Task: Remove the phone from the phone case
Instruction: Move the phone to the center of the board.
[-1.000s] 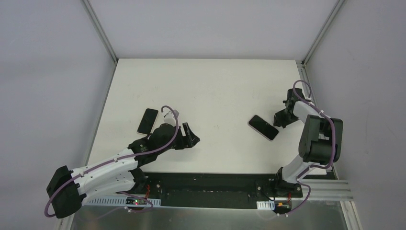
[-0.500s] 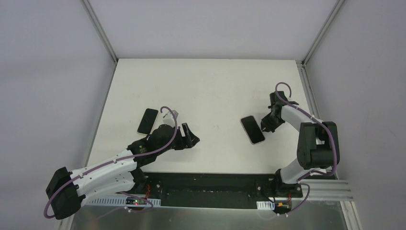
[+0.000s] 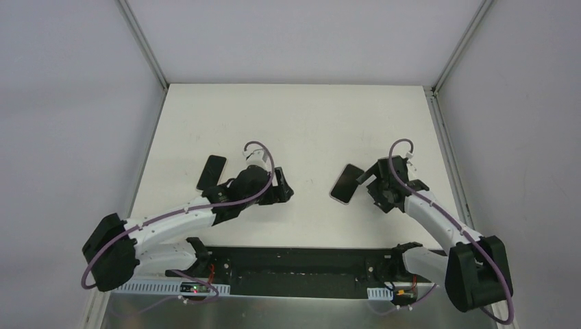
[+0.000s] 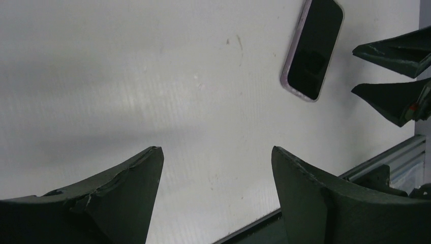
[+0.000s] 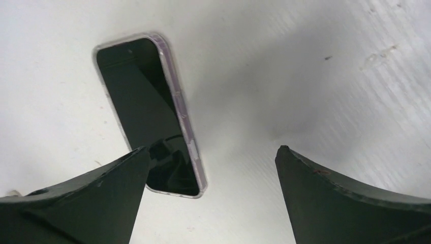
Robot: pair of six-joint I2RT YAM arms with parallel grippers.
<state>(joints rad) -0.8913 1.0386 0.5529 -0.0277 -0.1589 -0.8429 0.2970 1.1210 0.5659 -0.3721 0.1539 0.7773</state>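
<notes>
The phone (image 3: 346, 183) lies flat, screen up, in its clear purple-edged case (image 5: 178, 101) right of the table's middle. It also shows in the left wrist view as the cased phone (image 4: 312, 48). My right gripper (image 3: 370, 184) sits just right of it, open wide, nothing between its fingers. In the right wrist view the right gripper (image 5: 213, 148) hangs over the phone's near end, the left finger overlapping its corner. My left gripper (image 3: 283, 186) is open and empty, apart from the phone on its right; from its wrist the left gripper (image 4: 216, 149) frames bare table.
A second dark phone-shaped slab (image 3: 212, 173) lies at the left, behind the left arm. The black base rail (image 3: 301, 264) runs along the table's near edge. Metal frame posts (image 3: 438, 130) stand at the far corners and along the right side.
The right gripper went from shut to wide open while its arm swung from the right edge toward the middle. The phone slid left and turned. The left gripper moved slightly right and opened a little more.
</notes>
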